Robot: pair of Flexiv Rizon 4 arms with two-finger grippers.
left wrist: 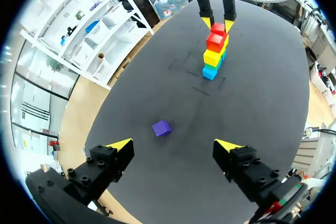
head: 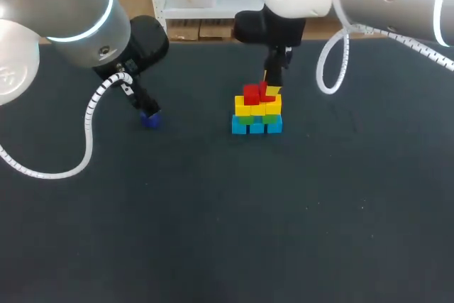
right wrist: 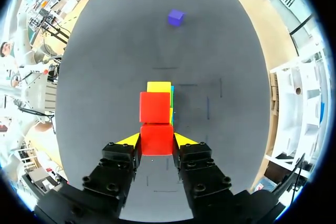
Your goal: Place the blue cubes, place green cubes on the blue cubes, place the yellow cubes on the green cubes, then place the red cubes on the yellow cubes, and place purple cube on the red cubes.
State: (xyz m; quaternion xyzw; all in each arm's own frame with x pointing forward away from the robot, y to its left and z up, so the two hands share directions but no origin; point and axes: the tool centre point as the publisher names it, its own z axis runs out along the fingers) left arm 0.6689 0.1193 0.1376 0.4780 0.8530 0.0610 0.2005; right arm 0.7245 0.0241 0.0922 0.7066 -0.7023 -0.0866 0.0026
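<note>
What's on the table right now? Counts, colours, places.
blue cubes: three showing, blue, bottom row of the stack
green cubes: count unclear, green, on the blue row
yellow cubes: count unclear, yellow, on the green
red cubes: two, red, top of the stack
purple cube: one, purple, alone on the table, ahead of the left gripper
table: one, dark grey
left gripper: open, empty
right gripper: shut on one red cube at the stack's top

Table (head: 213, 232): dark matte top, far edge running straight across the head view. Faint thin line marks (right wrist: 165, 68) on the surface around its middle (short strokes, differing directions, visible only in wrist views).
</note>
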